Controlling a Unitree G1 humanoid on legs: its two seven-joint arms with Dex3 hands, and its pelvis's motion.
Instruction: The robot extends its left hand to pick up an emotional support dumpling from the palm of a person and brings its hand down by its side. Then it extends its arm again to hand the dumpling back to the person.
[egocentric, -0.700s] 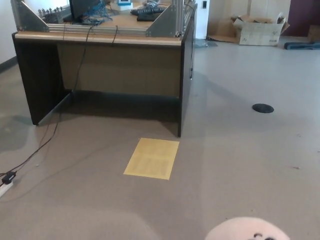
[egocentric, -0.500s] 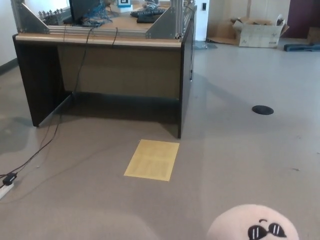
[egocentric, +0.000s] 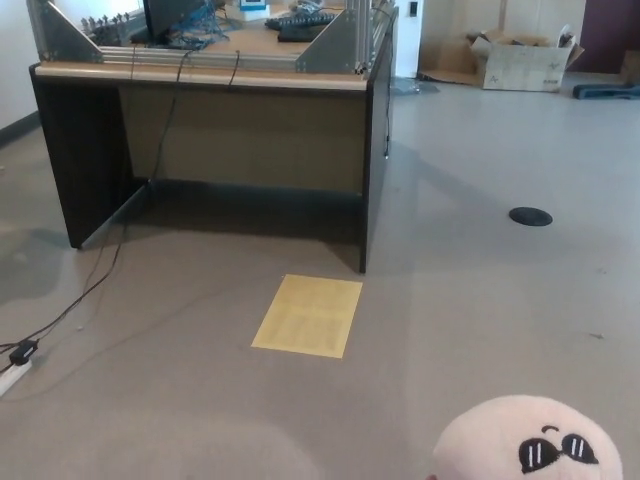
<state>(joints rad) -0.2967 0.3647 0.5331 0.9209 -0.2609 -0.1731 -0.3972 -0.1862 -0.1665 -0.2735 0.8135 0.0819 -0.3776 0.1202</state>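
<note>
no robot body or person's body visible in head view; nothing to note.

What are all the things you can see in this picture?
Dumpling: one, pale pink plush with black sunglasses on its face, bottom right edge.
Desk: one, dark sides with a light wood top and metal frame, upper left.
Yellow sheet: one, flat on the floor in front of the desk.
Cables: black, hanging from the desk and trailing across the floor on the left.
Power strip: one, white, far left on the floor.
Floor disc: one, black, right side.
Cardboard box: one, open, brown, top right.
Robot's hands: none showing. Person: not showing.
</note>
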